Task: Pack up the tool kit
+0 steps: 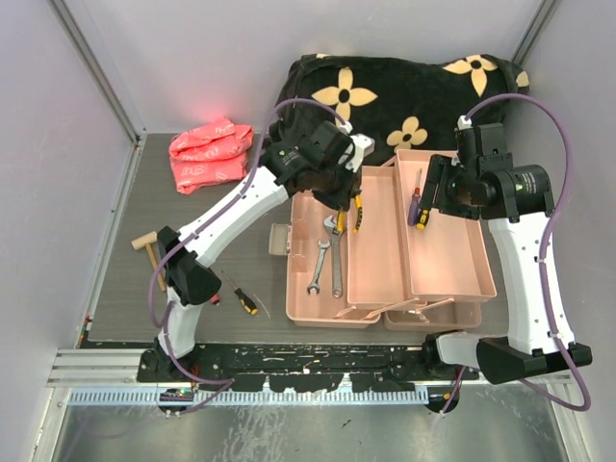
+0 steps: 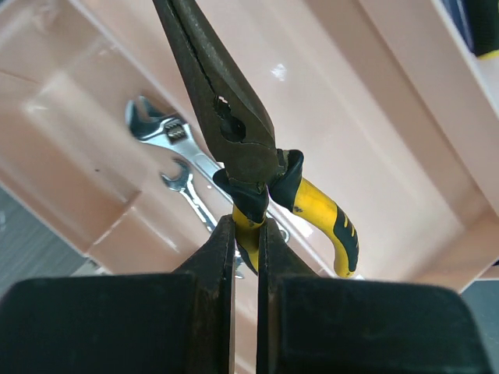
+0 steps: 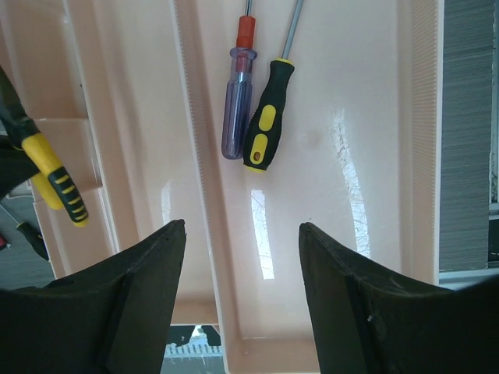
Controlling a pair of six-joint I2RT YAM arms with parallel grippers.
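Left wrist view puts us right on the pliers [image 2: 242, 148]. The left hand [image 2: 248, 234] is pinched almost closed on one yellow-and-black handle just behind the pivot, and the other handle splays free to the side. They hang over the left compartment of the pink toolbox [image 1: 375, 245], which sits open toward the near edge of the worktop [image 1: 115, 279], right of the middle.

That's a thin hold on a single handle, so I'd worry the pliers could swing about the pinch or slide out on the way down. Two wrenches [image 1: 327, 255] lie directly beneath. A release from height could land the pliers across them or prop the nose on the compartment wall, and the trays might then not fold shut.

Over the right tray, the right hand [image 3: 242, 227] hovers partly open and empty, above two screwdrivers [image 3: 249, 117]. It's apart from the left arm, though a wide swing could crowd it.

Near the left edge, a hammer [image 1: 149, 248] and a loose screwdriver [image 1: 245, 300] wait unpacked.
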